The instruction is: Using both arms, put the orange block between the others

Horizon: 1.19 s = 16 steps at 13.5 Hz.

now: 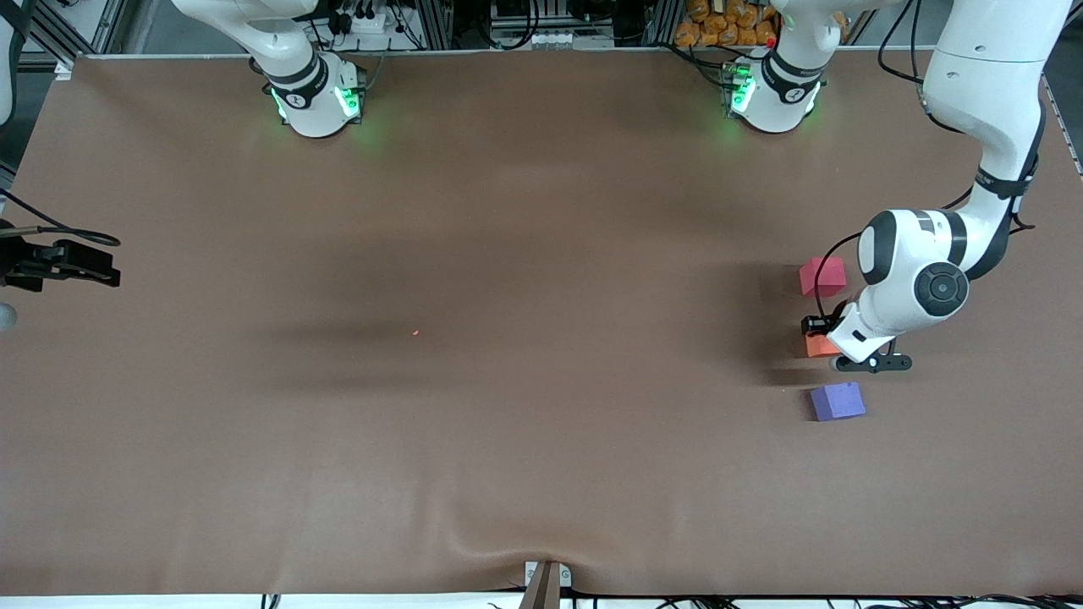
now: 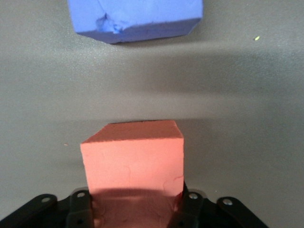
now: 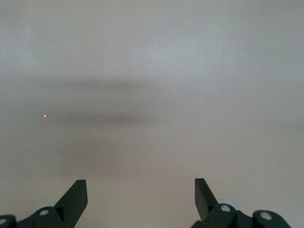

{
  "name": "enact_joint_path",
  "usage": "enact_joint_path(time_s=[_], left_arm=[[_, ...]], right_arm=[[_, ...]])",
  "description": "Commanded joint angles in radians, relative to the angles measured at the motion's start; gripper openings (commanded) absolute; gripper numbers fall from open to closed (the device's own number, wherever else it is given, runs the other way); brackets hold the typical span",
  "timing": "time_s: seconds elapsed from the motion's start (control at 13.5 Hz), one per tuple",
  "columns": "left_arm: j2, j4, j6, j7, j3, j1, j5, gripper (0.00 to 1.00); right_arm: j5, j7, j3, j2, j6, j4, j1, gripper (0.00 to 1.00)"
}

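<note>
My left gripper (image 1: 819, 337) is opening around the orange block (image 1: 816, 346), down at the table near the left arm's end. In the left wrist view its fingers (image 2: 78, 204) are at the orange block's (image 2: 133, 156) two sides. The block sits between the others: the red-pink cube (image 1: 822, 277) lies farther from the front camera, the purple-blue cube (image 1: 838, 401) (image 2: 135, 19) nearer. All three stand apart. My right gripper (image 1: 106, 260) (image 3: 141, 187) waits open at the right arm's end of the table, nothing between its fingers.
A brown cloth (image 1: 508, 423) covers the table. A tiny orange crumb (image 1: 415, 332) (image 3: 45, 115) lies near the middle. Both arm bases (image 1: 317, 97) (image 1: 774, 93) stand along the edge farthest from the front camera.
</note>
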Motion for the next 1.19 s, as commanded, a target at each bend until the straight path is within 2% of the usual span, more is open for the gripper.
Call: enact_joint_path(time_s=[0.0,0.15,0.3,0.59,0.81,0.96,1.11], left_arm=[[-0.072,-0.030,-0.027,-0.022,-0.013,0.003,0.028,1.00],[-0.143,0.001,-0.080,-0.006,-0.022,0.005,0.028,1.00],[-0.239,0.045,-0.164,-0.009,-0.045,0.005,0.022,1.00],[-0.299,0.296,-0.470,-0.006,-0.118,0.008,0.009,1.00],[-0.318,0.465,-0.688,-0.002,-0.181,0.011,-0.004,1.00],[-0.386,0.486,-0.770,0.007,-0.188,0.005,-0.029,1.00],[-0.448,0.493,-0.834,0.056,-0.160,-0.027,-0.057,1.00]], right_arm=[[0.036,-0.007,0.014,-0.010,-0.017,0.000,-0.055,1.00],[0.088,-0.011,0.014,-0.010,-0.026,0.000,-0.098,1.00],[0.095,-0.019,0.017,-0.011,-0.026,0.000,-0.099,1.00],[0.078,-0.016,0.020,-0.013,-0.027,0.001,-0.086,1.00],[0.001,-0.014,0.020,-0.013,-0.026,0.001,-0.031,1.00],[-0.013,-0.014,0.020,-0.013,-0.024,0.001,-0.013,1.00],[-0.014,-0.017,0.020,-0.011,-0.024,0.001,-0.014,1.00]])
